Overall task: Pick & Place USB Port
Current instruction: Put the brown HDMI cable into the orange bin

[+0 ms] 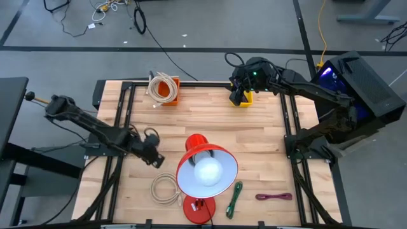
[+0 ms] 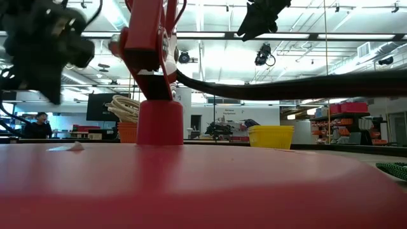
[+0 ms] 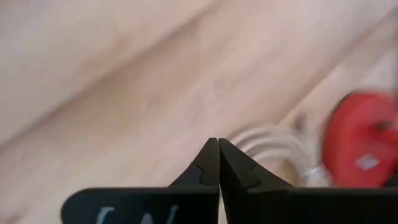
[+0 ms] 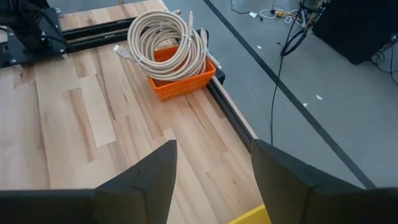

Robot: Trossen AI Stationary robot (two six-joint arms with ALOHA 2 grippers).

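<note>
A coiled beige USB cable [image 1: 165, 189] lies flat on the wooden table near its near edge, left of the red lamp's base; it also shows in the left wrist view [image 3: 273, 146]. My left gripper [image 1: 152, 156] [image 3: 218, 149] hovers above the table just beyond that coil, its fingers shut and empty. Another beige cable coil [image 4: 165, 40] rests in the orange basket [image 1: 166, 92] at the far edge. My right gripper [image 1: 240, 95] [image 4: 214, 155] is open and empty, raised over the yellow bin [image 1: 245, 98] [image 2: 270, 136].
A red desk lamp [image 1: 205, 170] stands in the middle near part of the table, its shade beside my left gripper. A green cable [image 1: 234, 198] and a purple cable [image 1: 273, 197] lie near the near edge on the right. Bare wood lies between the basket and the lamp.
</note>
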